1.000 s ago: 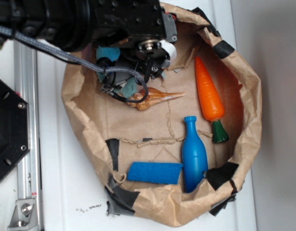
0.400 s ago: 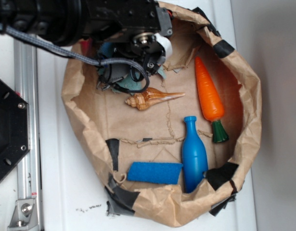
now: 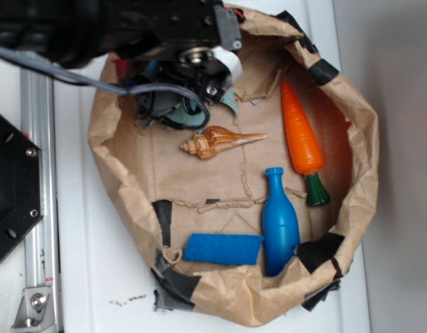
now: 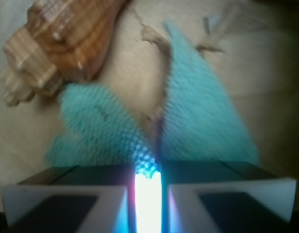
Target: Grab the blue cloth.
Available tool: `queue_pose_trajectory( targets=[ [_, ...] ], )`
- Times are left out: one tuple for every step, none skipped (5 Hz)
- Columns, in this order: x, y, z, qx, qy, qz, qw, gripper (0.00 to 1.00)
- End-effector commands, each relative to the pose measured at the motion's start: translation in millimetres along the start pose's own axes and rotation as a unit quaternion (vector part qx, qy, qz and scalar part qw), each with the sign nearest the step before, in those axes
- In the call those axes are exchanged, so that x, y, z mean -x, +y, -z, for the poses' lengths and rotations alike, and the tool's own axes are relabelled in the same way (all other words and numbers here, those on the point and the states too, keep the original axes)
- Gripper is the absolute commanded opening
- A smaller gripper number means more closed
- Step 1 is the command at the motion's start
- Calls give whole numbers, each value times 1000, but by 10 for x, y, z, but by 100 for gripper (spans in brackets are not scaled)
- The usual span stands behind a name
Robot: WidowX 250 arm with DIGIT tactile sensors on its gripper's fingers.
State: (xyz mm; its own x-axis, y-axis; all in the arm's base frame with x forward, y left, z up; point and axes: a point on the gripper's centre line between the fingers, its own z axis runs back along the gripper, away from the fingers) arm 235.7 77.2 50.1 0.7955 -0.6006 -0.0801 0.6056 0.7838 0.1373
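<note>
The blue cloth (image 4: 198, 121) is a pale teal terry rag. It is bunched into two flaps and pinched at its middle between my fingers, hanging over the brown paper. My gripper (image 4: 148, 167) is shut on it. In the exterior view the gripper (image 3: 192, 90) sits under the black arm at the back left of the paper bag, and only teal scraps of the cloth (image 3: 187, 119) show below it. The seashell (image 3: 216, 142) lies just in front of the cloth, apart from it.
Inside the crumpled paper bag (image 3: 366, 139) lie an orange carrot (image 3: 301, 139), a blue bottle (image 3: 279, 222) and a bright blue sponge (image 3: 222, 248). A metal rail (image 3: 39, 173) and a black plate (image 3: 12, 187) stand to the left of the bag.
The arm has shifted toward the back of the bag, carrying the cloth with it. The cloth has come away from the seashell, which now shows in full.
</note>
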Motion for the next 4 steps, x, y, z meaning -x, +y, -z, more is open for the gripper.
queue_pose_trajectory(
  targets=[
    [-596, -95, -1218, -30, -140, -34, 989, 0],
    [-589, -17, -1482, -2, -147, -51, 988, 0],
    [-583, -48, -1369, 23, -131, -101, 986, 0],
    [-598, -84, -1261, -15, -149, -131, 980, 0]
  ],
)
